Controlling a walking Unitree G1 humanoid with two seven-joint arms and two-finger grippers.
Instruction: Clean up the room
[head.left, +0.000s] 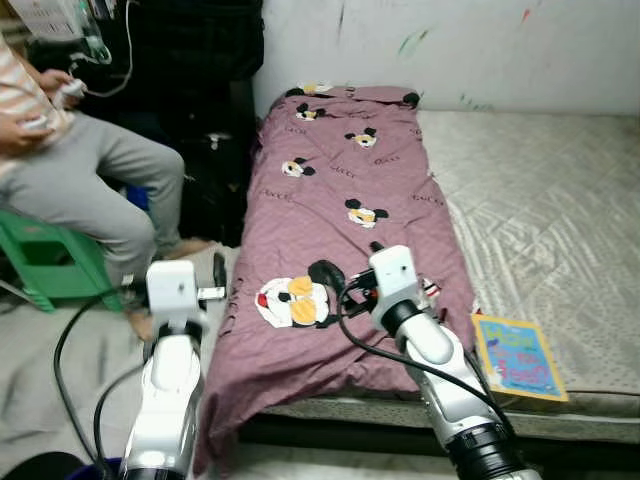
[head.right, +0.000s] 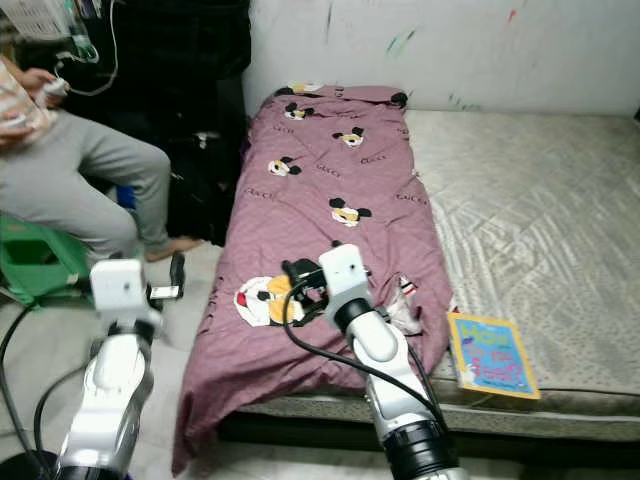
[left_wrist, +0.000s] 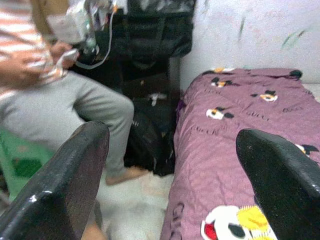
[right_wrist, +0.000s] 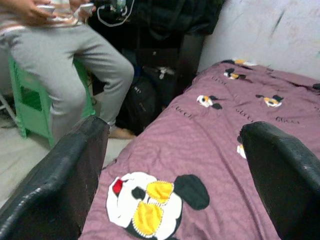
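— Purple blanket (head.left: 345, 215), cartoon mouse prints: where is it listed?

— On the left half of the bed, running from the wall end to the near edge, where its corner hangs over the side toward the floor. It lies fairly flat, with light wrinkles.

— Mattress (head.left: 540, 200)?

— Pale, patterned cover, bare on the right half. White wall (head.left: 450, 45) behind it, marked with a few paint streaks.

— Any loose item on the bed?

— A white item with red and dark stripes on the blanket, and one book (head.left: 517, 357), blue cover with yellow border, flat at the near right edge of the mattress, right beside the blanket's right edge.

— Right gripper (right_wrist: 172, 175)?

— Held above the near part of the blanket, over the large mouse print. Its two black fingers (right_wrist: 280, 175) are spread wide; nothing sits between them.

— Left gripper (left_wrist: 172, 175)?

— Raised beside the bed's left edge, over the floor. Fingers (left_wrist: 65, 180) spread wide as well, holding nothing. Cables trail from both silver arms.

— Other entries?

— One person (head.left: 80, 170) seated on a green stool (head.left: 50, 265) at the left, grey trousers, striped top, hands holding a small white device. A dark bag (head.left: 215, 185) stands on the floor between the person and the bed, with dark furniture behind it against the wall.
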